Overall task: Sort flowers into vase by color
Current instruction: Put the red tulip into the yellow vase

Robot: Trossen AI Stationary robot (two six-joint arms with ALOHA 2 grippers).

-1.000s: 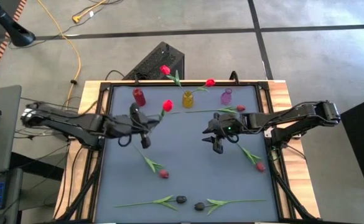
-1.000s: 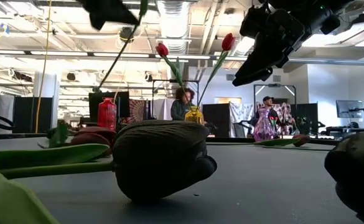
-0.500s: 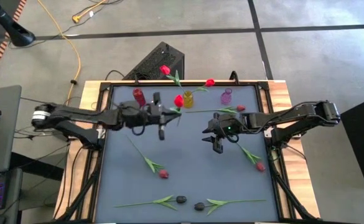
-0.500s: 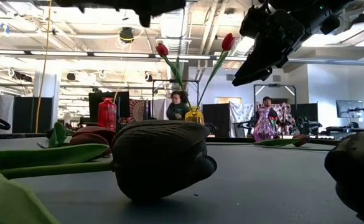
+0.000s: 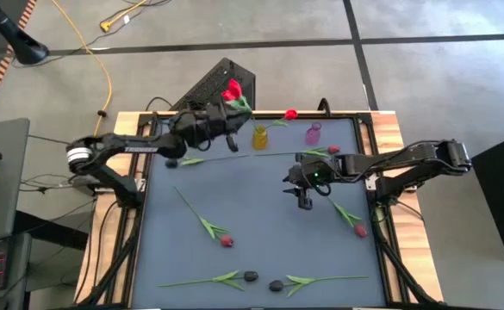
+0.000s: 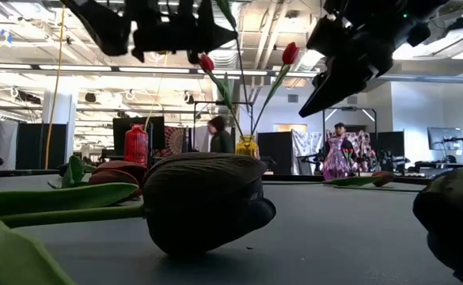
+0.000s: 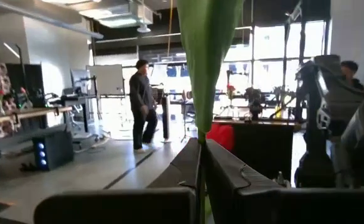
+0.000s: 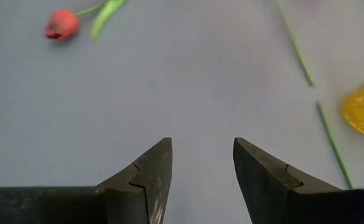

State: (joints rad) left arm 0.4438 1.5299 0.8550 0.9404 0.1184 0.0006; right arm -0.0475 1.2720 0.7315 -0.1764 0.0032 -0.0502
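Observation:
My left gripper (image 5: 224,127) is high over the table's far left, above the vases, and shut on a red tulip. The tulip's head (image 5: 232,90) is near the far edge and its stem end (image 5: 187,161) trails behind. A yellow vase (image 5: 259,136) holds two red tulips (image 6: 290,53). A purple vase (image 5: 314,133) stands to its right. My left arm hides the red vase from above; it shows in the low view (image 6: 136,144). My right gripper (image 5: 303,196) is open and empty above the table's middle (image 8: 200,168). My left gripper pinches the tulip's thin green stem (image 7: 200,168) between its two fingers (image 7: 244,186), just below a broad leaf (image 7: 208,56). The tulip is lifted clear of the table and tilted, its head toward the far edge.
Loose tulips lie on the grey table: a red one (image 5: 226,240) at left centre, two black ones (image 5: 250,276) (image 5: 276,285) near the front edge, a red one (image 5: 359,231) at right, and one (image 5: 333,150) by the purple vase. A person walks in the room behind (image 6: 219,134).
My left gripper has gone up, toward the table's far edge and to the right, toward the vases, and has turned on the way. The red tulip has gone with it, and its head is now by the far edge. My right gripper has stayed almost still.

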